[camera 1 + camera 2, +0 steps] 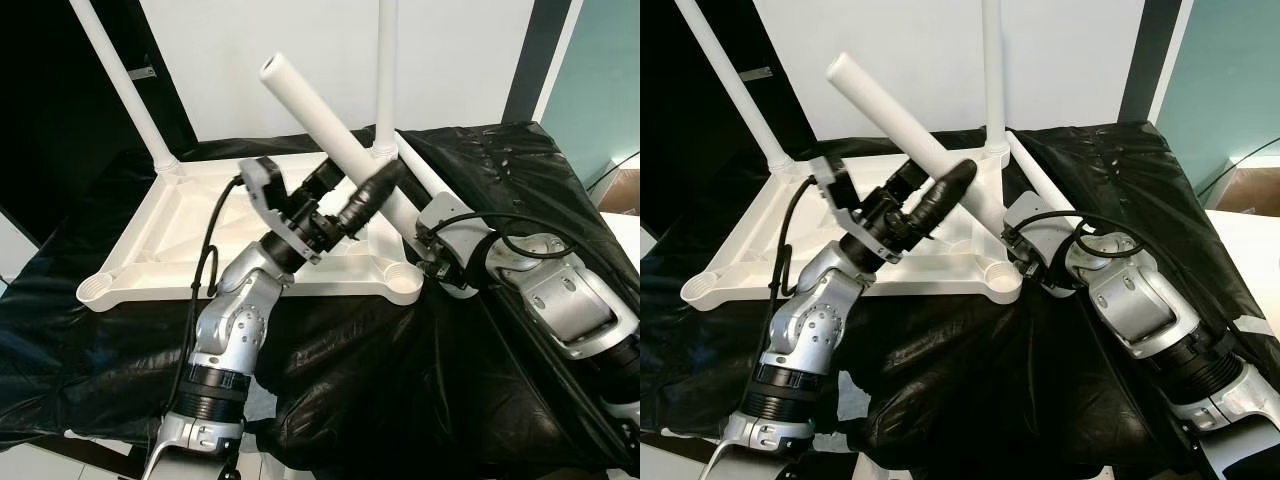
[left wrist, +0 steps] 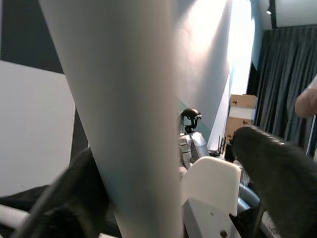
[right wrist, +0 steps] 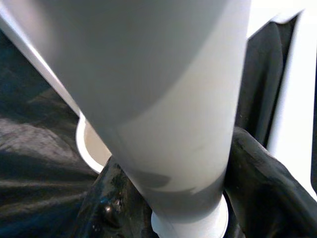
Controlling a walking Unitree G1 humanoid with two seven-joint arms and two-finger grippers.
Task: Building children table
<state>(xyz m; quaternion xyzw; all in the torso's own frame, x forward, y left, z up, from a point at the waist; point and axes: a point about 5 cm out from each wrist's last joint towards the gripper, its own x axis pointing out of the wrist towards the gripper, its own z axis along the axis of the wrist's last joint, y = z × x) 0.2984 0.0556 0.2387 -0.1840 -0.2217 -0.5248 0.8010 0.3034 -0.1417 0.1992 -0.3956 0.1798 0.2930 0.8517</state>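
The white table top lies upside down on a black sheet. Two white legs stand upright in its far corners, the far left leg and the far right leg. A third white leg slants from the upper left down toward the near right corner socket. My left gripper is open around this leg at its middle, with one black finger beside it. My right gripper is shut on its lower end, which hangs just beside the socket's rim. The near left corner socket holds nothing.
The black sheet covers the whole work surface and hangs over its front edge. A dark doorway is at the far left. A cardboard box stands on the floor at the right. White wall lies behind.
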